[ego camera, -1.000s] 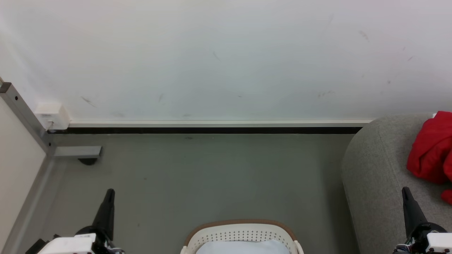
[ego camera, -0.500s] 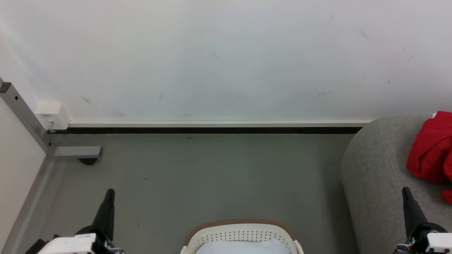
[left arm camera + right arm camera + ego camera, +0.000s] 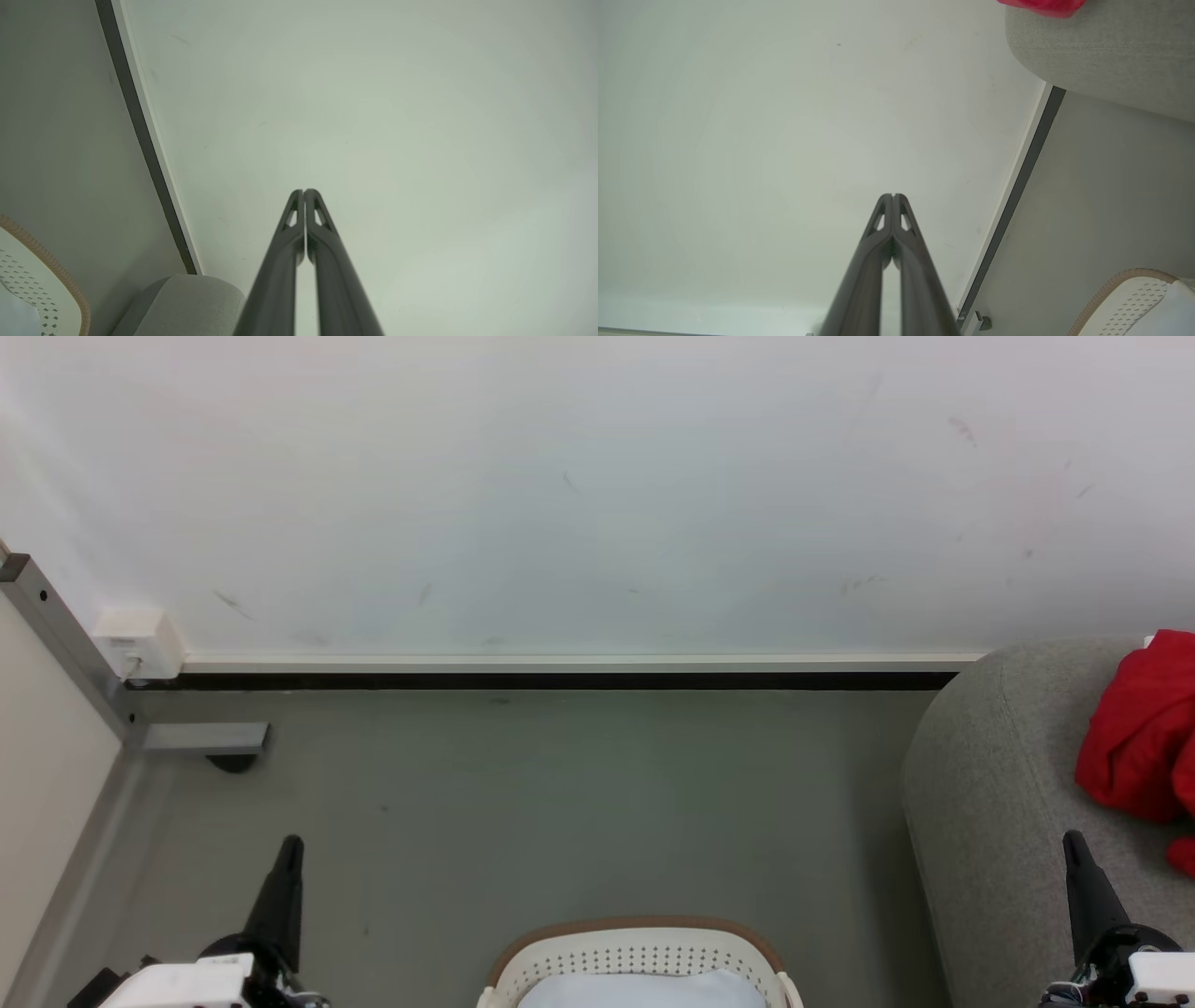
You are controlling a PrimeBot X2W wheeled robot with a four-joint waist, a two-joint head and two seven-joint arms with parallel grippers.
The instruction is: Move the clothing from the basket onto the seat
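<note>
My left gripper: two long dark fingers closed together at the tips, with nothing between them. It points at the pale wall.
My right gripper: fingers likewise closed against each other and empty. In the head view it stands in front of the seat's near side.
Clothing: soft bright red fabric, crumpled into loose folds. It lies on top of the seat at the right edge of the head view, partly cut off there.
Seat: grey woven upholstery, bulky, with a rounded corner. It stands against the wall.
Basket: white plastic with a curved wall pierced by rows of small holes and a brown, rope-textured rim. It sits on the floor between my grippers.
In the basket: a smooth pale bluish-white layer; I cannot tell what it is.
Floor: smooth, matte grey.
Wall: white, lightly scuffed, with a black skirting strip along its foot.
Metal post: grey and angled, at the left, with a small white box beside it.
</note>
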